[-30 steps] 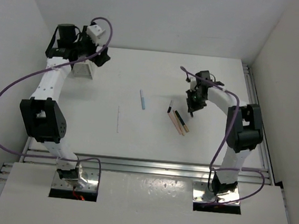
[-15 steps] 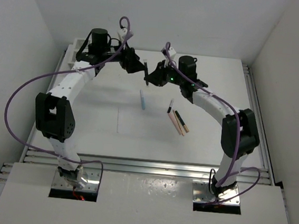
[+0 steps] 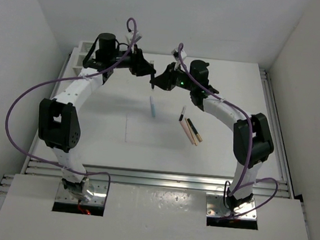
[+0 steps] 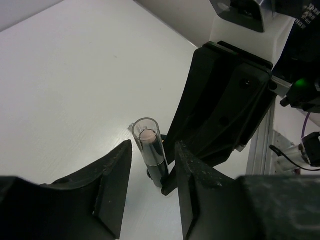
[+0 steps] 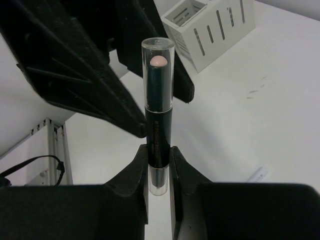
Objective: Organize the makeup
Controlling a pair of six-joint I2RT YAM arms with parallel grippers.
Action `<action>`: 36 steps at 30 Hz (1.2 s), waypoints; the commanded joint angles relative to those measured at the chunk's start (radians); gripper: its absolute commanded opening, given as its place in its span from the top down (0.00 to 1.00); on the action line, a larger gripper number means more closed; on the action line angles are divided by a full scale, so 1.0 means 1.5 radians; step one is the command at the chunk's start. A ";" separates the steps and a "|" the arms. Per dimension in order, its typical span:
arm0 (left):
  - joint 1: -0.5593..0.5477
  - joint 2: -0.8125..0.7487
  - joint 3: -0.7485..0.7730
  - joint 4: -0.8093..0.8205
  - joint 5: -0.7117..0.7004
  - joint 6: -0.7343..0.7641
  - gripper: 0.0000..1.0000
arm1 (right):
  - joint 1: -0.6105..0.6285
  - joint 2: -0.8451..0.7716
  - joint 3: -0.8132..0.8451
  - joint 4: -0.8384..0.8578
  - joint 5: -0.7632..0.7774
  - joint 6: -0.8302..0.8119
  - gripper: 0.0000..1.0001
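- The left gripper (image 4: 153,147) is flanking a black stick (image 4: 154,167) with 2 parted fingers (image 4: 107,190).
- The stick's clear cap, pinkish tip inside, is pointing toward the camera.
- The right gripper (image 4: 161,184) is meeting its far end over the white table (image 4: 65,75).

Bright, even light is washing the white table (image 3: 230,155); soft shadows are lying across it; the metal rail (image 3: 160,178) is glaring. Wrist views are blurring the near fingers (image 4: 110,195).

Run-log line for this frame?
phase: handover | right end effector: shut on black clear-capped makeup stick | left end effector: open around it
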 commanded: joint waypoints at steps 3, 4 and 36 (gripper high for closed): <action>-0.005 -0.004 -0.004 0.023 0.005 -0.022 0.67 | 0.006 -0.004 0.029 0.047 -0.023 0.008 1.00; -0.005 -0.004 -0.004 0.029 0.005 -0.022 0.69 | 0.006 -0.006 0.028 0.046 -0.023 0.009 1.00; 0.258 0.309 0.304 0.263 -0.483 0.254 1.00 | -0.076 -0.086 -0.068 -0.253 0.194 -0.181 0.00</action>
